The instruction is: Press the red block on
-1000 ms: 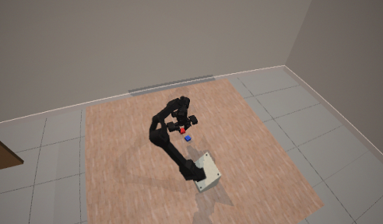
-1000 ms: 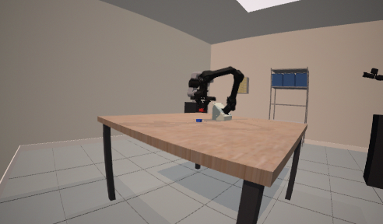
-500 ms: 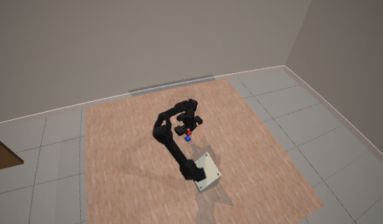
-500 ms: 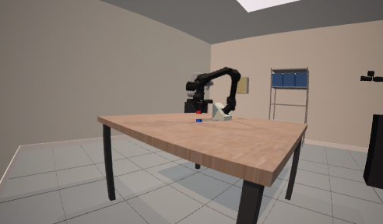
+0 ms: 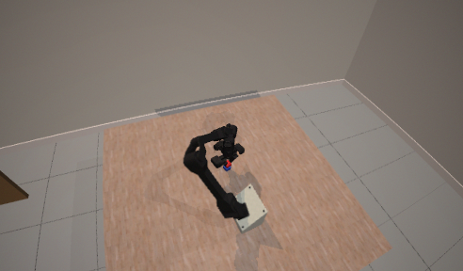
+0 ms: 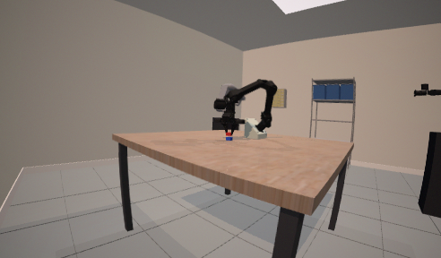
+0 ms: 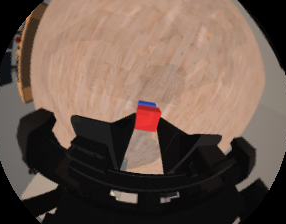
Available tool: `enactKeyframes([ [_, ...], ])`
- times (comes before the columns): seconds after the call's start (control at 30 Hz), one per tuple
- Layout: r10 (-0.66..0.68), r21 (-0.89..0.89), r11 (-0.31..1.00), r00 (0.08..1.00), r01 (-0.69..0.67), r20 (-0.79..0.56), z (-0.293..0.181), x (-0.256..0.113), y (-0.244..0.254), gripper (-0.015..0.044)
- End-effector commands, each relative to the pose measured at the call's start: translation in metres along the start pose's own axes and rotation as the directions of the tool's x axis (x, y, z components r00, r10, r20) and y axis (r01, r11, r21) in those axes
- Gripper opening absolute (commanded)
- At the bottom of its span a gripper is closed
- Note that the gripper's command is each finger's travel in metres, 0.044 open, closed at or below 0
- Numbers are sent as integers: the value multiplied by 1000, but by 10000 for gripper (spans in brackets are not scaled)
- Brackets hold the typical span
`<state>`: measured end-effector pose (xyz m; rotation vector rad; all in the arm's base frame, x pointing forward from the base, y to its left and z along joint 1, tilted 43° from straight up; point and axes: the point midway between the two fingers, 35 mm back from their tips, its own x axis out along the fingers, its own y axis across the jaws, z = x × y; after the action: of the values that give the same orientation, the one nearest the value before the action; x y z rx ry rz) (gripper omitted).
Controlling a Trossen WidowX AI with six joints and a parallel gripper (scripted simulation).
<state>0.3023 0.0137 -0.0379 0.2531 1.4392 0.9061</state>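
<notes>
The red block [image 5: 228, 164] [image 6: 229, 133] [image 7: 148, 119] is held between the two black fingertips of my gripper [image 5: 228, 162] [image 6: 229, 133] [image 7: 146, 117], which is shut on it and points down. The blue block [image 5: 227, 168] [image 6: 229, 139] [image 7: 147, 104] stands on the table directly below the red one. In the exterior view the two look lined up, one above the other. I cannot tell whether they touch. In the wrist view the red block hides most of the blue block, and only a thin blue strip shows past its far edge.
The wooden table [image 5: 141, 226] [image 6: 278, 157] carries the arm's pale base [image 5: 253, 207] [image 6: 255, 132], close to the blocks. A shelf with blue bins [image 6: 332, 91] stands by the far wall. Another dark robot arm on a black stand [image 6: 439, 175] is at the right, away from the table.
</notes>
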Motion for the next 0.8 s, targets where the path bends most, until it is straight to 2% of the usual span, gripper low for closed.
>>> enactKeyframes([
  [0.0, 5, 7, 1000, 1000, -5, 1, -1, 6, 1, 0],
  [0.77, 5, 7, 1000, 1000, -5, 1, -1, 15, 2, 0],
])
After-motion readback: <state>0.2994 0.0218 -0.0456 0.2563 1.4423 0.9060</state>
